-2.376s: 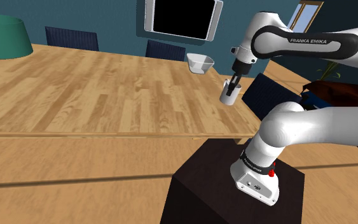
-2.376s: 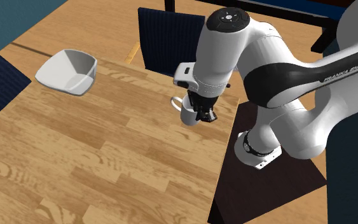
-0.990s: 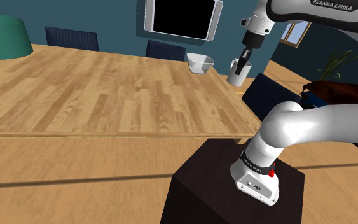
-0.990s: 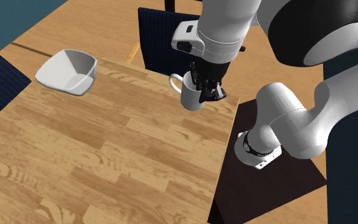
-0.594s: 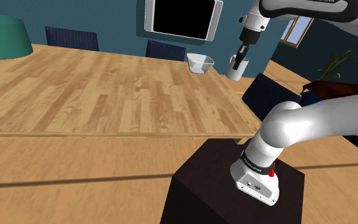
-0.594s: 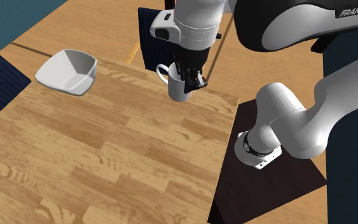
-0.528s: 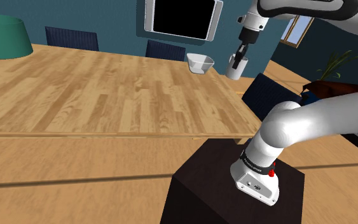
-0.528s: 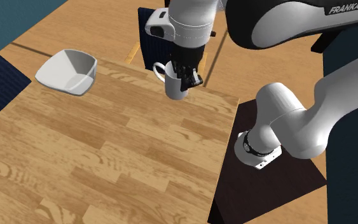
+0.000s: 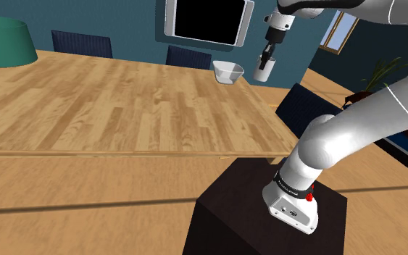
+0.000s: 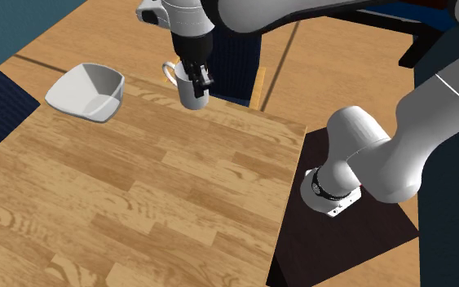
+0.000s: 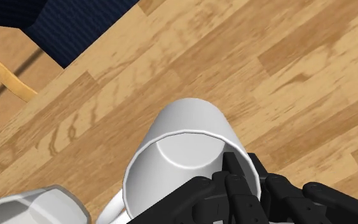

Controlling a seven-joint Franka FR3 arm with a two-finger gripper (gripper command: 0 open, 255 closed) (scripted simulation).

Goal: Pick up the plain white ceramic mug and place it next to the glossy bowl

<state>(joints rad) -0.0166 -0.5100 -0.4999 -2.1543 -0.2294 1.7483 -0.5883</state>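
Observation:
The white mug [image 10: 189,92] hangs in the air over the table's far end, with my gripper [image 10: 199,77] shut on its rim, one finger inside and one outside. In the shoulder view the mug [image 9: 263,70] hangs just right of the white bowl [image 9: 228,72]. The second exterior view puts the bowl [image 10: 87,92] to the mug's left, resting on the table. Seen from the wrist, the mug [image 11: 187,140] is upright and empty, its wall clasped by my gripper [image 11: 242,175], and the bowl's rim [image 11: 34,204] shows at the lower corner.
The long wooden table [image 9: 122,109] stretches toward the shoulder view's left. Dark blue chairs [image 9: 188,56] stand along its far side and one [image 9: 304,109] at its end. A green shape [image 9: 3,40] sits at the far left. My stand [image 9: 267,217] is below the table's edge.
The arm has carried the mug higher and toward the bowl, from over the table's end edge to a spot close beside the bowl. The grip has stayed the same.

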